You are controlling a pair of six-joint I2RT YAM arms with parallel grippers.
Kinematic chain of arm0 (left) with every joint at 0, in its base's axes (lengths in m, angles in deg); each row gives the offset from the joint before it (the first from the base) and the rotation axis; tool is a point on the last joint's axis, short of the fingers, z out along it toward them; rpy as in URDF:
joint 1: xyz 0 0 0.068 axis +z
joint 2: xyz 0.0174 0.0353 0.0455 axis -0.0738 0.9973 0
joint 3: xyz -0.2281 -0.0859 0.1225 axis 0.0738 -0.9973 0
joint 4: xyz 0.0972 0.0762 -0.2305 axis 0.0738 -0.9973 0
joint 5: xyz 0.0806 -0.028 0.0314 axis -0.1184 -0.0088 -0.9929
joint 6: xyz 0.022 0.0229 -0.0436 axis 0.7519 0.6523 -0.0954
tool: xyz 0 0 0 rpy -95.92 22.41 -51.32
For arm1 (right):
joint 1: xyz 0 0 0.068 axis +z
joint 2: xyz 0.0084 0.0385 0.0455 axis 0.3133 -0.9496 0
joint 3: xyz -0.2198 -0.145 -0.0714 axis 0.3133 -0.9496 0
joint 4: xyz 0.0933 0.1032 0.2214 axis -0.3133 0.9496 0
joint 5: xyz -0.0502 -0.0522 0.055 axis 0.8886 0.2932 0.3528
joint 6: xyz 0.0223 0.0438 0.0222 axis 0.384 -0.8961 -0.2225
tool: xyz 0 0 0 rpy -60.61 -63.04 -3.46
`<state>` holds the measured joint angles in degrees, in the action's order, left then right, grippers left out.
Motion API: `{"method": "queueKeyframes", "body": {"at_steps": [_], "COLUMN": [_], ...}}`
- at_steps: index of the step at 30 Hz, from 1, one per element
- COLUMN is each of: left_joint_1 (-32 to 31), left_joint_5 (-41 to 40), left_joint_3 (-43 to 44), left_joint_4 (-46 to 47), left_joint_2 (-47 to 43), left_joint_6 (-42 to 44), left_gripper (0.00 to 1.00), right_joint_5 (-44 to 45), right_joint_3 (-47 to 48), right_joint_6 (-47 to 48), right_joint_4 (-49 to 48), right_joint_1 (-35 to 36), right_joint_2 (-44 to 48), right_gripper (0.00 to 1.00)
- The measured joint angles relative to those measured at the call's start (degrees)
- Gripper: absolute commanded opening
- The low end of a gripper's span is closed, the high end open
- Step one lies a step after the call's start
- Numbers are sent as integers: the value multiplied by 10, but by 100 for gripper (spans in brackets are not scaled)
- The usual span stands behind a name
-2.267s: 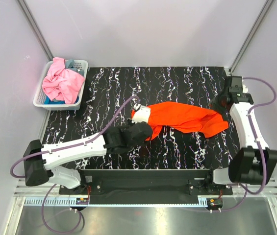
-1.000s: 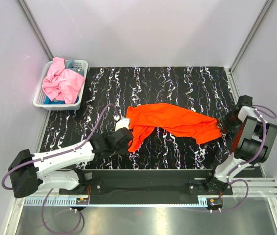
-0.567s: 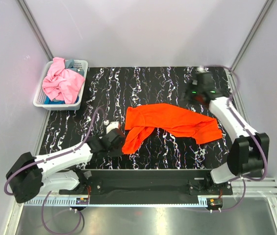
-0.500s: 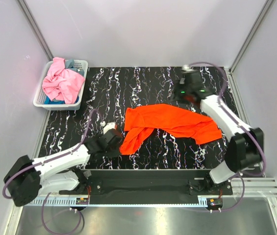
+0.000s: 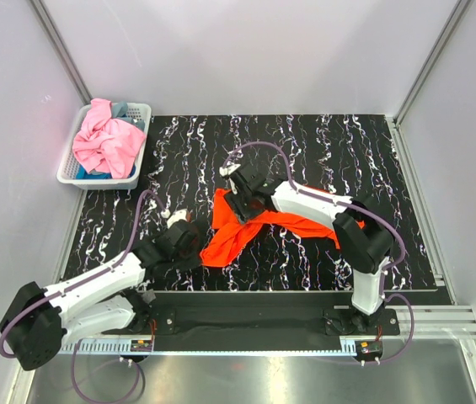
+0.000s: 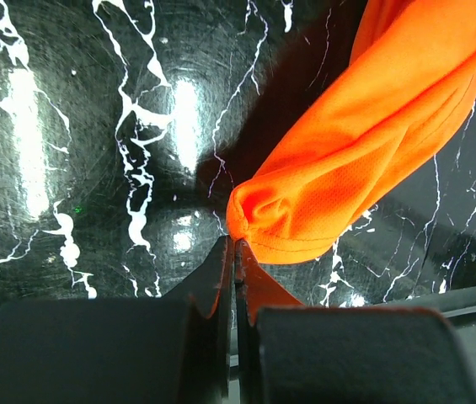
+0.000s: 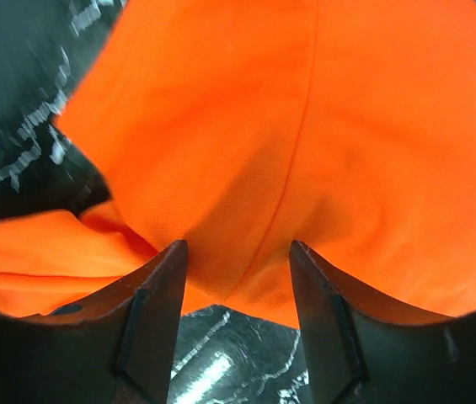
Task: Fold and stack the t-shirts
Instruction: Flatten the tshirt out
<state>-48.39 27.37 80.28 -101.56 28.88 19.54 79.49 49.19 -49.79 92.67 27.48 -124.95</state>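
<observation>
right claw (image 7: 238,252) spread | orange t-shirt (image 7: 305,126) between the tips, contact unclear | marbled table (image 7: 2,101) top-left

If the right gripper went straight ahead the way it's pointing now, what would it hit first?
The bright orange cloth t-shirt: it fills the space just ahead of the open right gripper. How much gap is left is unclear.

Black marbled table (image 5: 305,143), pale grey walls (image 5: 263,50)

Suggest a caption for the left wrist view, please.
Left end effector pinching a bunched edge of the orange shirt.
</observation>
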Motion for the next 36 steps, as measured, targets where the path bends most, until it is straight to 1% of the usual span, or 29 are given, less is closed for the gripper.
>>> {"method": "queueKeyframes", "body": {"at_steps": [5, 12, 14, 16, 21, 25, 26, 28, 31, 32, 33, 34, 36], "left_joint_1": [6, 7, 8, 9, 9, 9, 9, 9, 9, 9, 9, 9, 9], "left_joint_5": [0, 0, 0, 0, 0, 0, 0, 0, 0, 0, 0, 0, 0], "left_joint_3": [0, 0, 0, 0, 0, 0, 0, 0, 0, 0, -1, -1, -1], "left_joint_4": [0, 0, 0, 0, 0, 0, 0, 2, 4, 6, 8, 10, 12], "left_joint_2": [-1, 3, 7, 7, 7, 7, 8, 10, 11, 11, 11, 11, 11], "left_joint_6": [8, 12, 12, 12, 12, 12, 12, 12, 12, 12, 12, 12, 12], "left_gripper": [0, 0, 0, 0, 0, 0, 0, 0, 0, 0, 0, 0, 0], "right_joint_5": [14, 23, 23, 24, 38, 45, 48, 56, 73, 75, 79, 83, 93], "right_joint_3": [-49, -81, -87, -89, -89, -89, -89, -89, -85, -85, -85, -85, -83], "right_joint_6": [22, 35, 37, 38, 35, 28, 25, 19, 10, 7, 4, 3, -7], "right_joint_4": [-11, -26, -31, -35, -50, -53, -54, -55, -53, -52, -51, -49, -46], "right_joint_1": [6, 20, 22, 22, 22, 22, 22, 22, 22, 22, 22, 22, 22], "right_joint_2": [16, 39, 51, 61, 65, 61, 59, 51, 33, 30, 27, 27, 27], "right_gripper": [62, 62, 61, 56, 54, 50, 46, 43, 31, 24, 7, 2, 0]}}
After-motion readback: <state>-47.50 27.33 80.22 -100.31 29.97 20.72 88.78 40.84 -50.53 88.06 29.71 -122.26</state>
